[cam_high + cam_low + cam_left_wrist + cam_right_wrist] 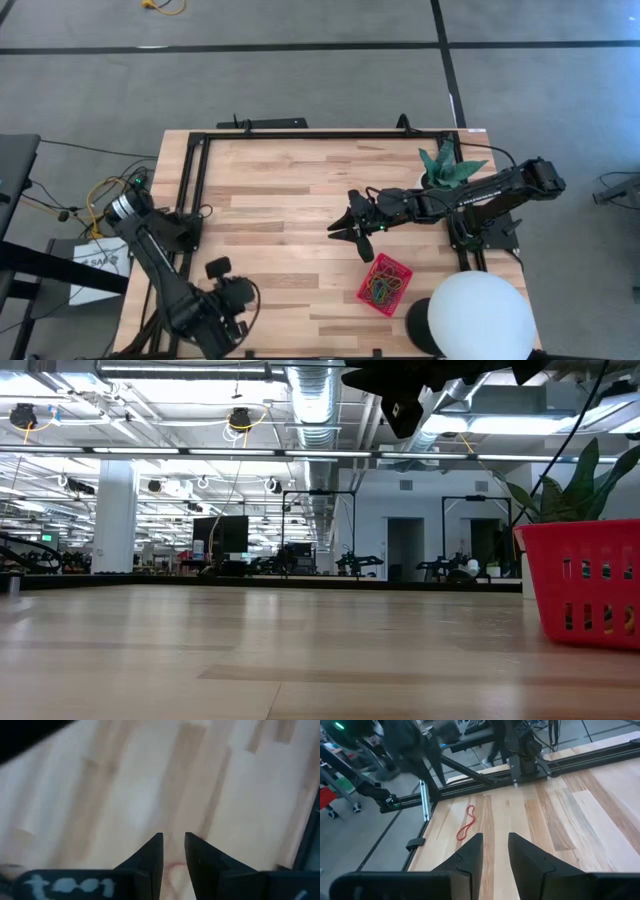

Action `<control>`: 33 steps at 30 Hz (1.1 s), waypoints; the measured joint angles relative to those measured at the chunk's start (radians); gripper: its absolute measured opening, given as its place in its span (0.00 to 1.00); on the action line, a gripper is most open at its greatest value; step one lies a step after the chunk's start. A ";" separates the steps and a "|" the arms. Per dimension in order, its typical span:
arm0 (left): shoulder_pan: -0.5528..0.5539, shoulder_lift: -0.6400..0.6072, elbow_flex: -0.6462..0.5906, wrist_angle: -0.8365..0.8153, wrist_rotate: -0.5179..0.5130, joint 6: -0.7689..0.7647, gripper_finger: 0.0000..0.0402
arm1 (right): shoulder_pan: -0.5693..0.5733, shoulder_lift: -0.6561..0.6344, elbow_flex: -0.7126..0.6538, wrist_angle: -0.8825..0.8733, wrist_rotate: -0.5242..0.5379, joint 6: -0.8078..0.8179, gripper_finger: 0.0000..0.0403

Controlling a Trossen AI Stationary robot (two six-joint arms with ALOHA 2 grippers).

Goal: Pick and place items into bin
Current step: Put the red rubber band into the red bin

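Note:
The red mesh bin (pixel 398 262) stands on the table's near right part, with several coloured rubber bands (pixel 383 287) inside; the low view shows its wall (pixel 585 580). One red rubber band (pixel 466 829) lies flat on the wood near the left rail. My right gripper (pixel 345 235) (pixel 495 837) hangs over the table's middle, just far-left of the bin, high above the top (pixel 400 405), open by a narrow gap, empty. My left gripper (pixel 217 268) (pixel 173 837) hangs well above the near left part, open by a narrow gap; a faint reddish loop (pixel 172 870) blurs beneath it.
A big white dome (pixel 480 315) sits at the near right corner beside the bin. A potted green plant (pixel 445 165) stands at the far right, by my right arm. Black rails (pixel 195 180) frame the left and far edges. Bare wood spans the table's middle.

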State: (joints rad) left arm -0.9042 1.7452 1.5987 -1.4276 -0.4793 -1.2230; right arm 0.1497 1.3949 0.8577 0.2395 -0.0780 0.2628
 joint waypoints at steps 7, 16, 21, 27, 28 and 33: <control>0.001 -0.082 -0.414 0.705 0.201 -0.036 0.17 | 0.000 0.000 0.000 0.000 0.000 0.000 0.22; 0.018 0.006 -0.568 0.776 0.284 -0.166 0.17 | 0.003 0.000 0.000 0.001 0.000 0.000 0.22; 0.029 0.023 -0.568 0.737 0.314 -0.085 0.17 | 0.003 0.000 0.000 0.000 0.000 0.000 0.22; 0.032 0.023 -0.567 0.742 0.258 -0.073 0.17 | 0.003 0.000 0.000 0.000 0.000 0.000 0.22; 0.032 0.023 -0.567 0.749 0.257 -0.077 0.17 | 0.003 0.000 0.000 0.000 0.000 0.000 0.22; 0.032 0.023 -0.567 0.854 0.252 -0.060 0.17 | 0.003 0.000 0.000 0.001 -0.001 0.000 0.22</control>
State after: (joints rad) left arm -0.8718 1.7679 1.0317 -0.5739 -0.2270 -1.2829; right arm 0.1528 1.3949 0.8577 0.2401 -0.0786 0.2633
